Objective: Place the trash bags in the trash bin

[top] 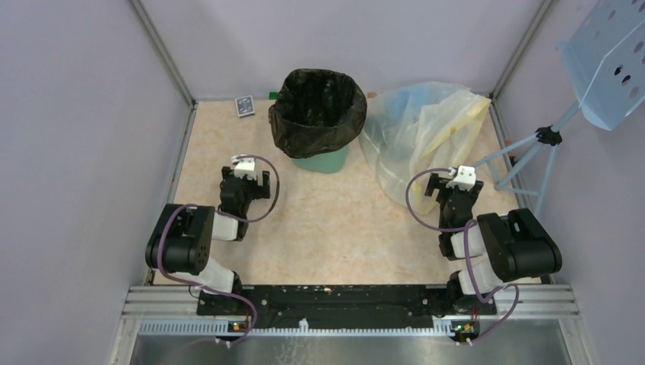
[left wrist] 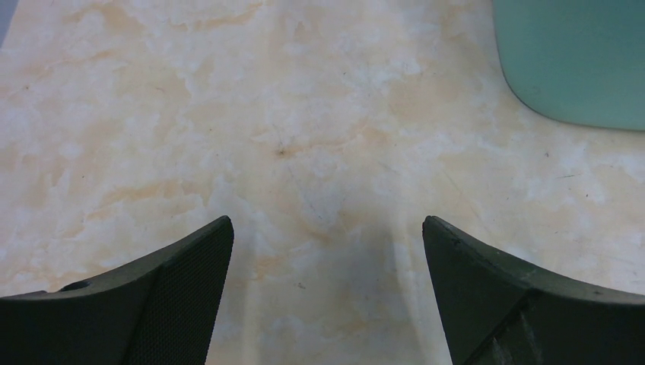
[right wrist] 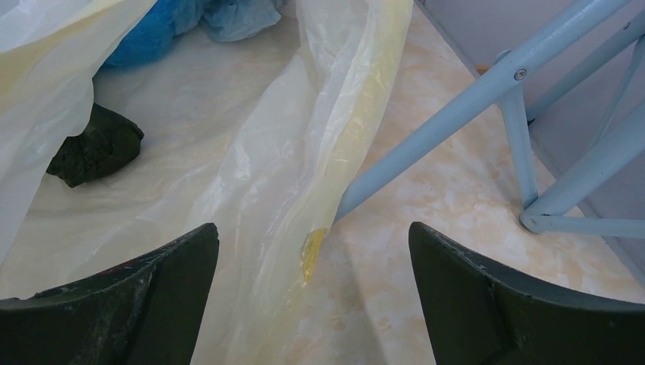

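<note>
The glossy black trash bag (top: 317,110) lines the mint-green trash bin (top: 322,160) at the back middle; its mouth is open and folded over the rim. Only the bin's lower side shows below the bag. My left gripper (top: 249,180) is open and empty, low over the table left of the bin. In the left wrist view the gripper (left wrist: 327,228) frames bare table, with the bin's side (left wrist: 578,61) at the top right. My right gripper (top: 455,187) is open and empty at the near edge of the translucent bags; in its wrist view the gripper (right wrist: 313,232) straddles the yellowish plastic.
Clear and yellowish translucent bags (top: 422,129) lie right of the bin; inside them show blue plastic (right wrist: 160,26) and a dark lump (right wrist: 95,152). A light-blue tripod (top: 532,156) stands at the right, its legs (right wrist: 471,106) close to my right gripper. A small card box (top: 244,106) lies at the back left.
</note>
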